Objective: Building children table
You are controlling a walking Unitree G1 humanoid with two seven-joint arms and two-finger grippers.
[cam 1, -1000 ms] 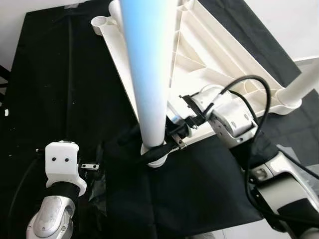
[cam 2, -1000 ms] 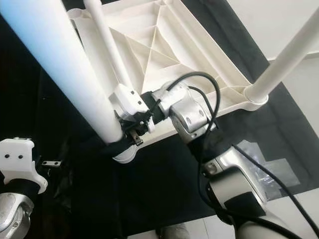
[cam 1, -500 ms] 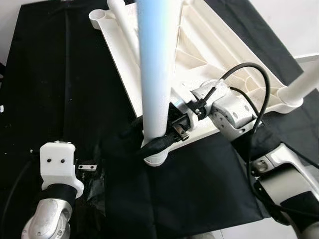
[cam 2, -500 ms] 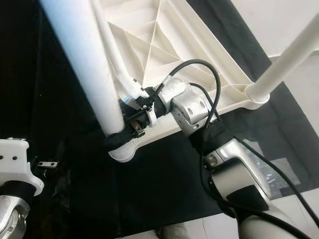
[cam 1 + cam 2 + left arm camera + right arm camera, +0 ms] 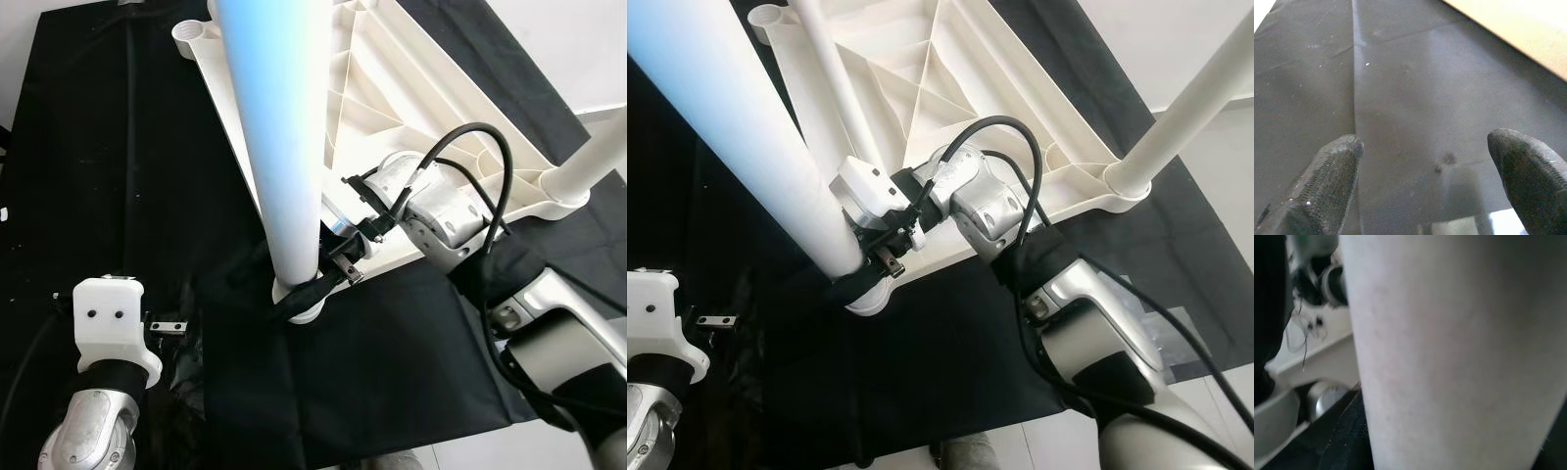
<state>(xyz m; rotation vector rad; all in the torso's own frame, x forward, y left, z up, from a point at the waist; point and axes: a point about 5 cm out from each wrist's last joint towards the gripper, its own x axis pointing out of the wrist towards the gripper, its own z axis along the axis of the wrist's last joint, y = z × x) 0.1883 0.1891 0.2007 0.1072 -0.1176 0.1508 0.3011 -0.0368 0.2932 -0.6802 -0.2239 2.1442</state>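
A white plastic tabletop (image 5: 431,98) lies upside down on a black cloth (image 5: 118,147). A thick white leg (image 5: 279,127) stands in its near corner socket (image 5: 299,311), leaning towards me. My right gripper (image 5: 312,284) is shut on the foot of this leg, its black fingers wrapped around it just above the socket. The right wrist view shows the leg (image 5: 1449,347) up close. A second leg (image 5: 598,162) stands in the right corner. My left gripper (image 5: 1427,147) hangs open over bare cloth at the lower left, away from the table.
The far left corner socket (image 5: 186,31) stands empty, and a thinner leg (image 5: 828,73) runs beside that edge. The black cloth ends near my feet, with pale floor (image 5: 578,49) beyond it at right. My right arm's black cable (image 5: 490,147) loops over the tabletop.
The top of the held leg swung right, then back left, now leaning further left than before. The right wrist turned with it. The left arm stayed in place.
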